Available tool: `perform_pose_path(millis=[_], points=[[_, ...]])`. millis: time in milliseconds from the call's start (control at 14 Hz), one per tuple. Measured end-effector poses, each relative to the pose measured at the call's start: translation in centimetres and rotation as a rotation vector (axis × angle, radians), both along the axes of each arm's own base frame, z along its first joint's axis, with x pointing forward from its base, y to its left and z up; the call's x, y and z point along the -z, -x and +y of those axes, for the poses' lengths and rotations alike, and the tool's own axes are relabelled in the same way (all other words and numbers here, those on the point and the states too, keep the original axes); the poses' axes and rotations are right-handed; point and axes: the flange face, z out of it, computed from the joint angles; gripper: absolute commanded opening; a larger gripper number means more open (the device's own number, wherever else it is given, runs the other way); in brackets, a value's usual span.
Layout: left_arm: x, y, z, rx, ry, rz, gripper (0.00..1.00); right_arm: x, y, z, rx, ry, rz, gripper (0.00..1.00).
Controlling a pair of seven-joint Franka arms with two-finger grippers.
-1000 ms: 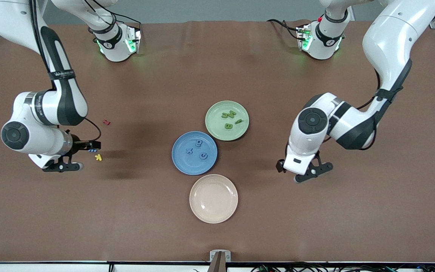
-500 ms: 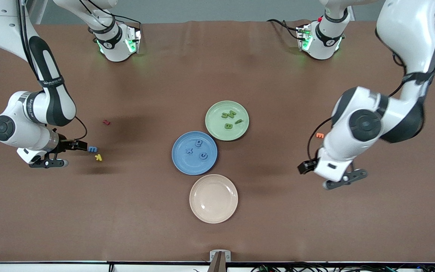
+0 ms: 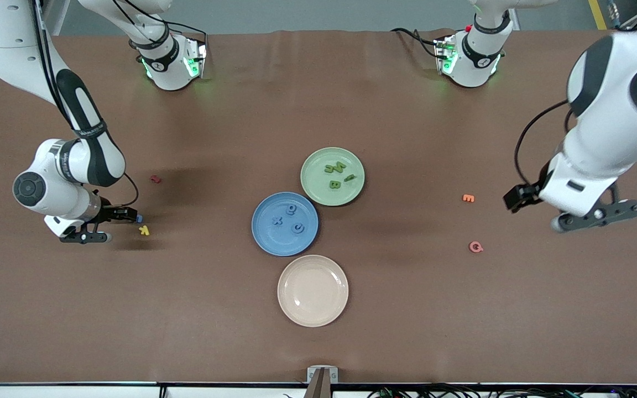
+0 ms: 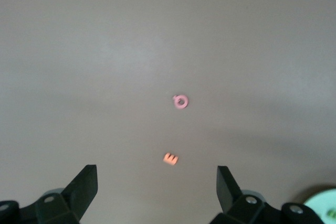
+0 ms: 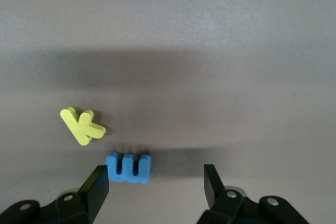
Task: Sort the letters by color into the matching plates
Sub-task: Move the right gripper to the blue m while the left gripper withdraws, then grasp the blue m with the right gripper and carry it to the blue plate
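A blue letter [image 5: 128,167] lies flat on the table between the fingers of my open right gripper [image 5: 155,182], close to one finger. In the front view only its tip [image 3: 140,219] shows past that gripper [image 3: 129,215], toward the middle of the table. The blue plate [image 3: 266,237] holds three blue letters [image 3: 291,208]. The pale green plate [image 3: 318,190] holds several green letters [image 3: 334,184]. My left gripper [image 3: 517,197] is open and empty, up over bare table toward the left arm's end; it also shows in the left wrist view [image 4: 156,182].
A yellow K [image 3: 144,230] lies right beside the blue letter, also in the right wrist view [image 5: 82,125]. A red letter [image 3: 155,179] lies farther back. An orange E [image 3: 468,198] and a pink Q [image 3: 476,247] lie near the left gripper. A beige plate [image 3: 296,309] sits nearest the camera.
The left arm swung away from the plates toward its end of the table, uncovering the orange E and pink Q. The right gripper drew back off the blue letter, then moved onto it again.
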Motion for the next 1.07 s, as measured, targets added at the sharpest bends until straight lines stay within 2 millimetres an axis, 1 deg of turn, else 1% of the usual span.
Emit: perform_pose_path(millis=[143, 286, 429, 571, 643, 786, 1000, 1071], points=[[-3.0, 2.1, 1.6, 0.026, -0.002, 0.022, 1.00, 0.3, 0.0, 0.9, 0.013, 0.001, -0.001, 0.81], [-5.2, 3.8, 3.3, 0.062, -0.009, 0.022, 1.00, 0.6, 0.0, 1.2, 0.015, 0.003, -0.013, 0.81], [-6.4, 5.2, 5.1, 0.082, 0.014, 0.023, 1.00, 1.3, 0.5, 1.2, 0.016, 0.003, -0.014, 0.78], [-6.9, 6.4, 6.6, 0.073, 0.044, 0.025, 1.00, 1.6, 0.7, 1.2, 0.017, 0.003, -0.013, 0.76], [-7.1, 7.0, 6.7, 0.071, 0.050, 0.024, 1.00, 1.6, 0.7, 1.2, 0.017, 0.003, -0.012, 0.73], [-7.3, 8.2, 6.3, 0.078, 0.048, 0.024, 1.00, 1.7, 0.9, 1.3, 0.015, 0.003, -0.009, 0.66], [-7.7, 10.0, 4.4, 0.110, 0.055, 0.033, 1.00, 1.9, 1.0, 1.5, 0.013, 0.003, -0.006, 0.57], [-7.9, 10.5, 4.1, 0.115, 0.066, 0.037, 1.00, 1.8, 1.0, 1.6, 0.012, 0.002, -0.008, 0.54]])
